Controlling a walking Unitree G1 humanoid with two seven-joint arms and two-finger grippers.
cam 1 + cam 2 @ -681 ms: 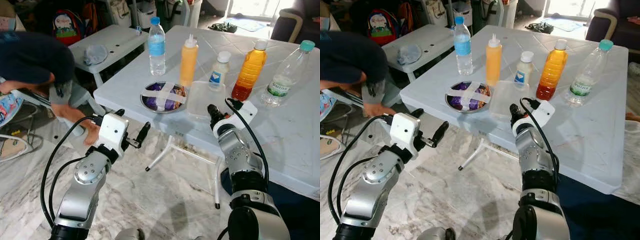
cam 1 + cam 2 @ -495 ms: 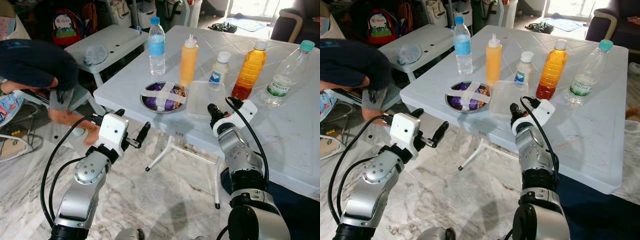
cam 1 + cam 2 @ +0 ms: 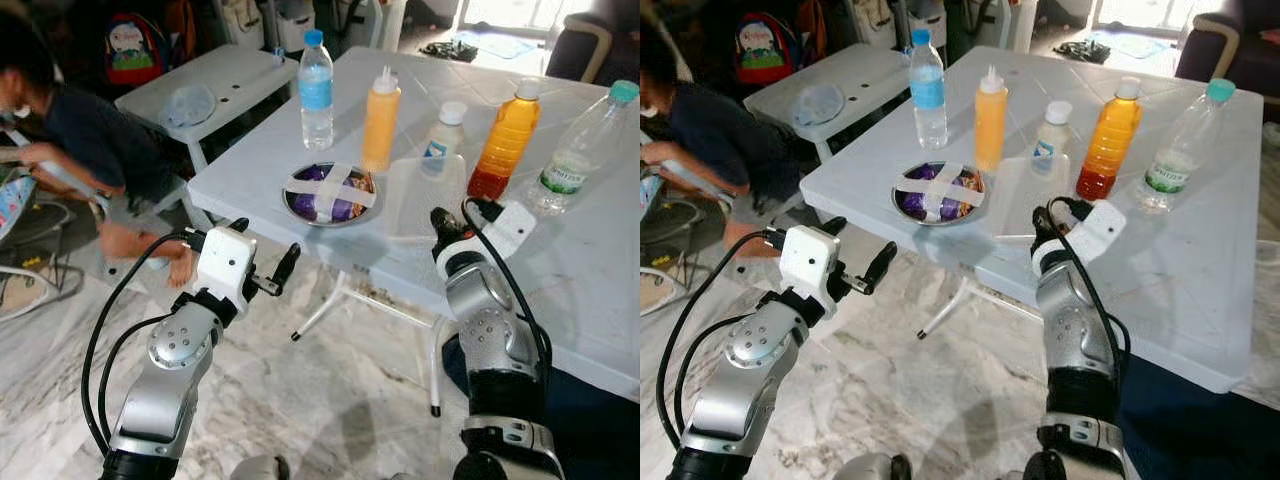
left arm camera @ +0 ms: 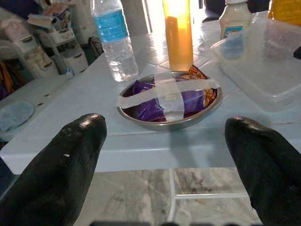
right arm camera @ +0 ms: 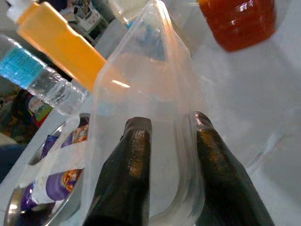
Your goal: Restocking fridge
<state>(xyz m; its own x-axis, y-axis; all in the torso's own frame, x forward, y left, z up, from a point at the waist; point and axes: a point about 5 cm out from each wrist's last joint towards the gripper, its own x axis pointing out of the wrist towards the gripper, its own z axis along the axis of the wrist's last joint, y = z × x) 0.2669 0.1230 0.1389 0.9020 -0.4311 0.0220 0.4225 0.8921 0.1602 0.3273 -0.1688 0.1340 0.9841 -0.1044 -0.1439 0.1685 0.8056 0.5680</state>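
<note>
On the white table (image 3: 600,290) my right gripper (image 5: 170,121) is shut on the wall of a clear plastic container (image 3: 425,195), one finger inside and one outside. It holds the container tilted up at its near edge. Left of the container sits a steel bowl (image 3: 330,193) of purple packets, taped across. Behind them stand a water bottle (image 3: 314,90), an orange squeeze bottle (image 3: 379,120), a small white bottle (image 3: 441,135), an amber juice bottle (image 3: 505,140) and a teal-capped bottle (image 3: 580,150). My left gripper (image 3: 263,247) stands open below the table's front edge, facing the bowl (image 4: 169,101).
A person (image 3: 90,140) crouches at the left, one foot (image 3: 180,268) close behind my left wrist. A low white side table (image 3: 200,85) stands behind the person. The table's legs (image 3: 325,305) reach the marble floor (image 3: 330,400) between my arms.
My right gripper has risen and tipped the clear container up from lying flat. The person at the left has shifted and raised their upper body. My left arm has not moved.
</note>
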